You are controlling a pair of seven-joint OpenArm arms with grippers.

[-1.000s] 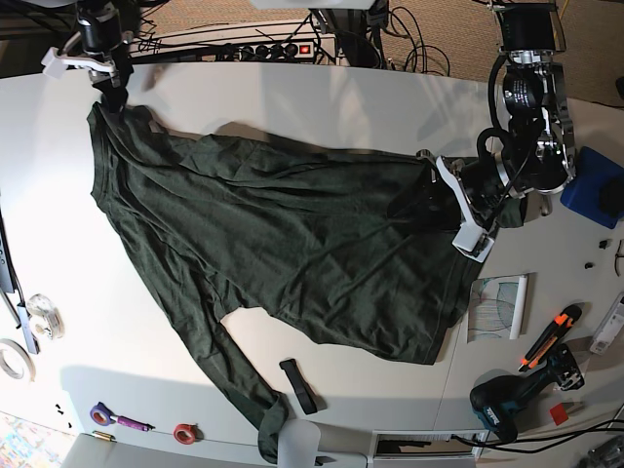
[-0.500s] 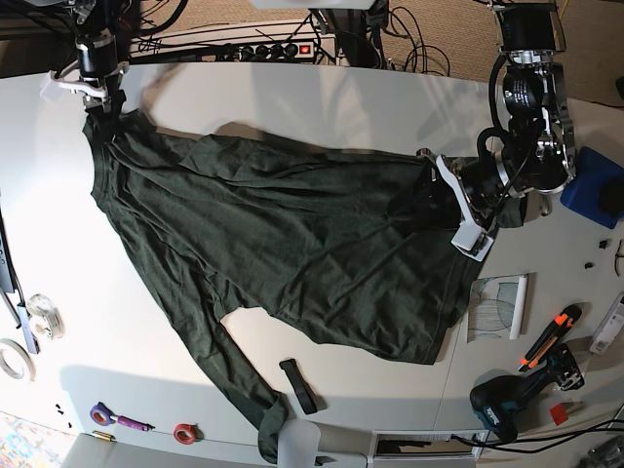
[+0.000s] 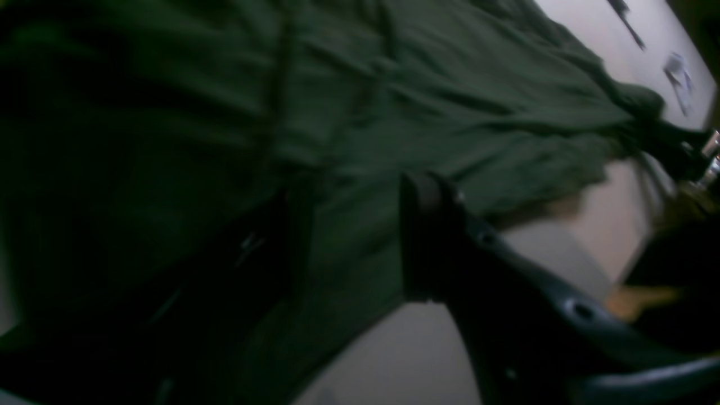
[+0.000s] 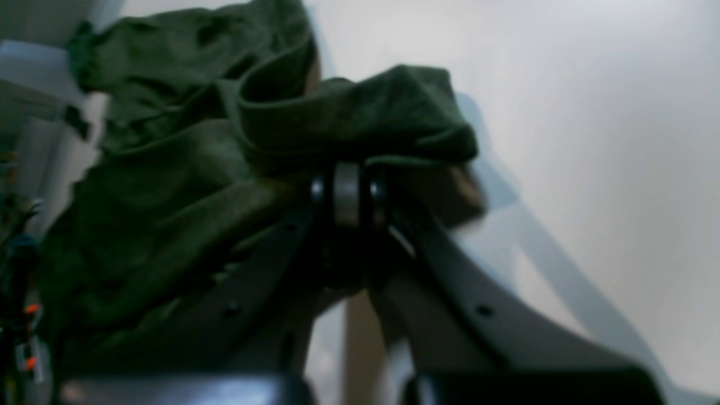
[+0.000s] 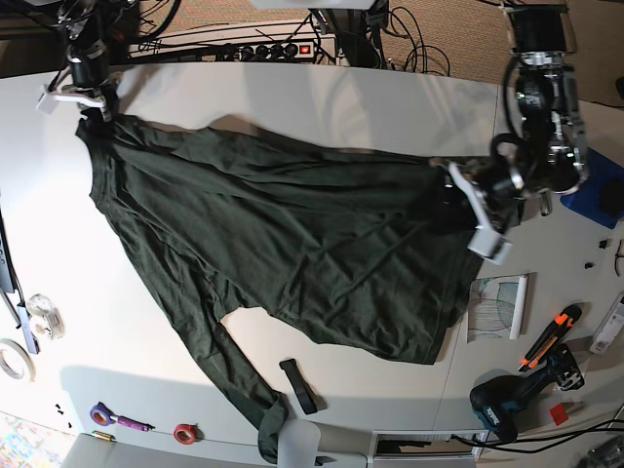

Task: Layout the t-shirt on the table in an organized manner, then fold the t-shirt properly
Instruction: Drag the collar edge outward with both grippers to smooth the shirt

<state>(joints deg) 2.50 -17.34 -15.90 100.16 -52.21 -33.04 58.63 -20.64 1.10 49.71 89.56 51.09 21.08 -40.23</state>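
Dark green t-shirt [image 5: 283, 244] lies spread on the white table [image 5: 341, 107], running from upper left of the frame to lower right. It is wrinkled, not yet flat. One long sleeve trails to the bottom edge, bunched there.

Right gripper [image 5: 93, 102], upper left: jaws pinched tight on a folded corner of cloth, seen close in the wrist view [image 4: 349, 191].

Left gripper [image 5: 458, 200], right of centre: part open above the shirt, holding nothing. Fabric shows between its two dark fingers [image 3: 427, 242], and creases run toward it. That view is dim and blurred.

Black strap [image 5: 299, 386] lies just below the hem, apart from it. Cordless drill [image 5: 507, 400] and orange knife [image 5: 551, 331] sit lower right.
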